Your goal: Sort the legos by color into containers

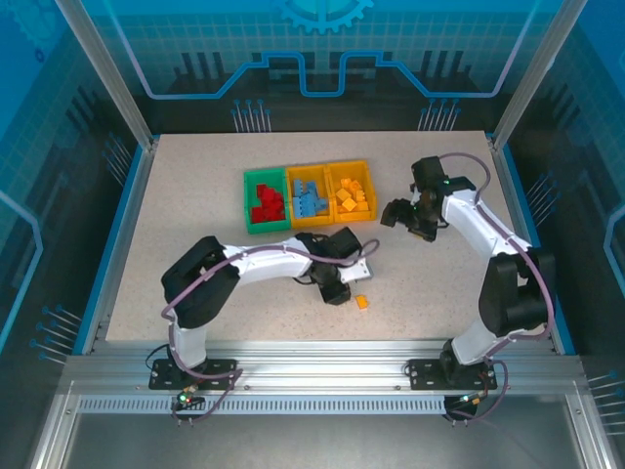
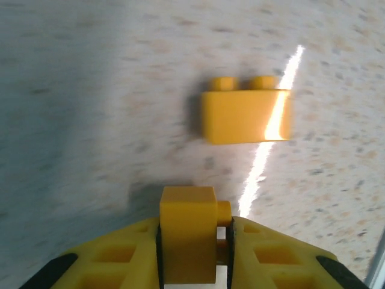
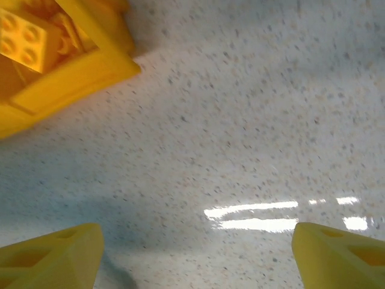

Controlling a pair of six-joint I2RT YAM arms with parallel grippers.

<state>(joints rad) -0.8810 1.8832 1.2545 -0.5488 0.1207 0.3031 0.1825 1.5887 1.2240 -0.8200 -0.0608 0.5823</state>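
1. Pinching a yellow brick [image 2: 187,241] between narrowed jaws, the left gripper [image 1: 335,289] sits low over the table [image 1: 195,195], in front of the containers.
2. A second yellow brick [image 2: 245,114] lies loose on the table just beyond it.
3. The right gripper [image 3: 192,253] hangs with its fingers spread wide and holds nothing, just right of the bins.
4. The green bin [image 1: 248,200] holds red bricks [image 1: 267,203], the middle bin [image 1: 312,225] holds blue bricks [image 1: 311,202], and the right-hand bin [image 1: 374,191] holds yellow-orange bricks [image 1: 352,198].

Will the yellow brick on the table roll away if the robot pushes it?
Probably not: the brick has flat sides, so it should slide. It looks hard and glossy, so likely stiff but slippery on the smooth table.
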